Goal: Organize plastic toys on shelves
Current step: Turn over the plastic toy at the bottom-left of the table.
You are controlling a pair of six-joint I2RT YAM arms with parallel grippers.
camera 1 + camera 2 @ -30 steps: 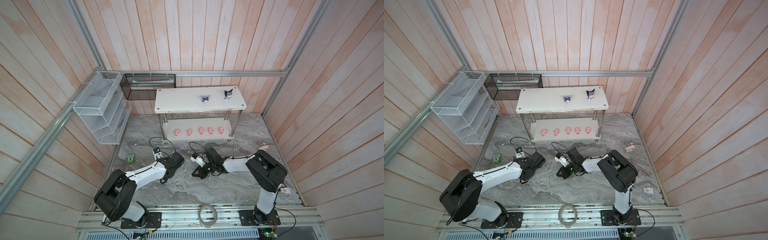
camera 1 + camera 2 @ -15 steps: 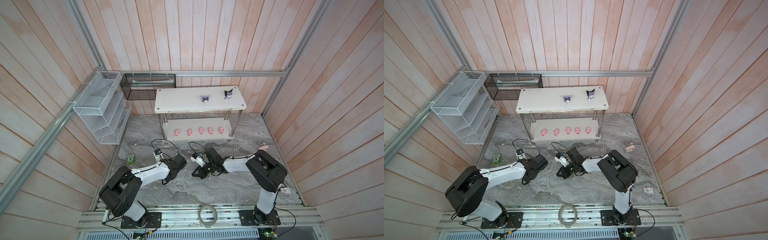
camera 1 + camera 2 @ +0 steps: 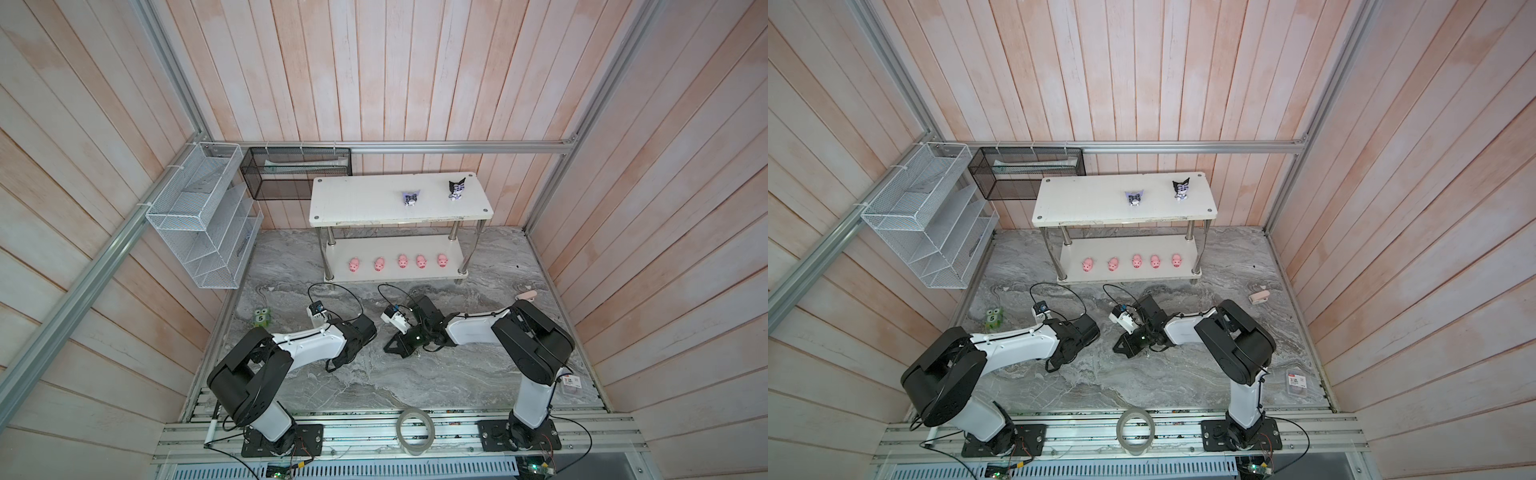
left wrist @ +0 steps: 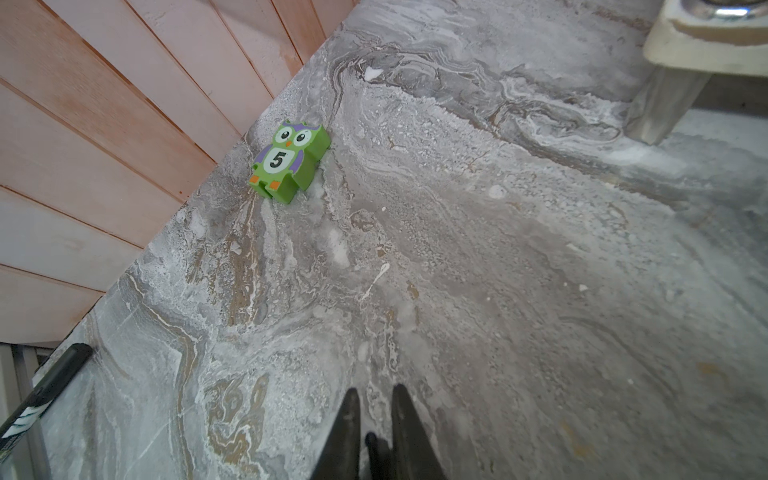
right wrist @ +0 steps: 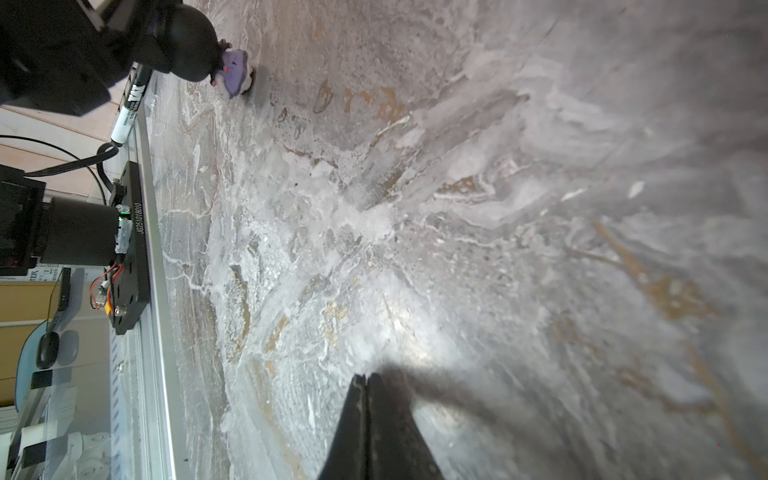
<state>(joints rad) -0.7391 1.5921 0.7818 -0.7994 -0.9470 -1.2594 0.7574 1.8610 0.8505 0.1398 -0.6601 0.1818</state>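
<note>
Floor: grey marble-look sheet, white and tan veining, mostly matt, grainy up close.
Walls: wood planks, pale pink wash, matt, visible grain.
Rails: bare aluminium, brushed, dull sheen.
Shelves: white boards, smooth, low sheen; legs chromed metal, mirror-bright. Cut edge of lower board rougher, beige, in the left wrist view.
Pigs: pink plastic, smooth.
Figurines: black, purple and white plastic, smooth.
Owl: green plastic block, matt sides, printed face.
Rack: white coated wire mesh.
Basket: black metal mesh, matt.
Arms: white glossy shells, black matt joints.
</note>
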